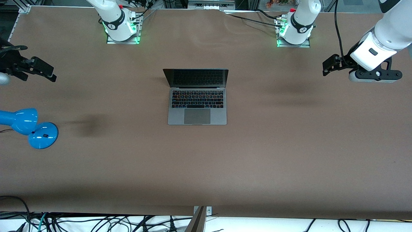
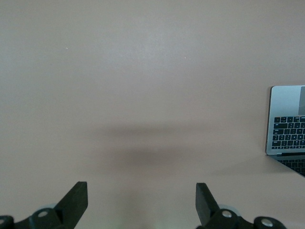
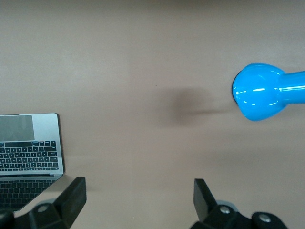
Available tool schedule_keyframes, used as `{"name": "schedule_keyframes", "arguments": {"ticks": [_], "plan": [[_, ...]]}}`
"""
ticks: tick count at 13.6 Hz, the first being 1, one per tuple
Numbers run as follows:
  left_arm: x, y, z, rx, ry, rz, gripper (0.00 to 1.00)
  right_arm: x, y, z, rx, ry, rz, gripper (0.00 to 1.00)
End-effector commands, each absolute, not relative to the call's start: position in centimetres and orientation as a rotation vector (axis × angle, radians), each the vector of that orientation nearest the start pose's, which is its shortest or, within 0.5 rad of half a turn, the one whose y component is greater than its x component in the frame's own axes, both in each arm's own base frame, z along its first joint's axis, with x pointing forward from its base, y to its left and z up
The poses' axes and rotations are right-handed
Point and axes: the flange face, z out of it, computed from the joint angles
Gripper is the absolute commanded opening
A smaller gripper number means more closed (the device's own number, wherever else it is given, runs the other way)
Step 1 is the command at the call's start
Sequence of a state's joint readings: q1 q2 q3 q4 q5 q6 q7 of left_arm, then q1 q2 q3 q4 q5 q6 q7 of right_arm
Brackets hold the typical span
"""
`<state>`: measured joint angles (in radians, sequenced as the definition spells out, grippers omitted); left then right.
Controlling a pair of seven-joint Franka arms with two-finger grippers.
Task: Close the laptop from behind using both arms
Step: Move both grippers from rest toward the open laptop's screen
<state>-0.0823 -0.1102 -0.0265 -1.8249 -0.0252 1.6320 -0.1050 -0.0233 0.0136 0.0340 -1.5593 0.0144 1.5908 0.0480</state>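
Observation:
The space-grey laptop (image 1: 197,100) lies open in the middle of the brown table, its dark screen upright and facing the front camera. It also shows in the left wrist view (image 2: 288,124) and in the right wrist view (image 3: 28,143). My left gripper (image 1: 330,66) is open and empty, up in the air over the bare table at the left arm's end, well apart from the laptop. It also shows in the left wrist view (image 2: 141,200). My right gripper (image 1: 48,73) is open and empty over the table at the right arm's end. It also shows in the right wrist view (image 3: 139,198).
A blue desk lamp (image 1: 29,127) lies at the right arm's end of the table, nearer to the front camera than my right gripper's place; it also shows in the right wrist view (image 3: 267,93). The arm bases (image 1: 122,29) stand along the table's back edge. Cables hang at the front edge.

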Motion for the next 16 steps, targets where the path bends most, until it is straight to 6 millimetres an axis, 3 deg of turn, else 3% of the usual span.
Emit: {"name": "schedule_keyframes", "arguments": {"ticks": [1,9,16], "plan": [[51.6,-6.3,57.5,-3.179,0.0,0.147,1.0,55.1,0.7,62.7,-3.121,0.091,-0.04,1.0],[51.2,-8.3,57.0,-3.196,-0.03,0.165,1.0,55.6,0.7,62.0,-3.123,0.068,-0.033,1.0],[47.9,-18.4,56.3,-3.212,-0.053,0.25,1.0,55.3,1.0,59.7,-3.125,0.02,0.058,1.0]]}}
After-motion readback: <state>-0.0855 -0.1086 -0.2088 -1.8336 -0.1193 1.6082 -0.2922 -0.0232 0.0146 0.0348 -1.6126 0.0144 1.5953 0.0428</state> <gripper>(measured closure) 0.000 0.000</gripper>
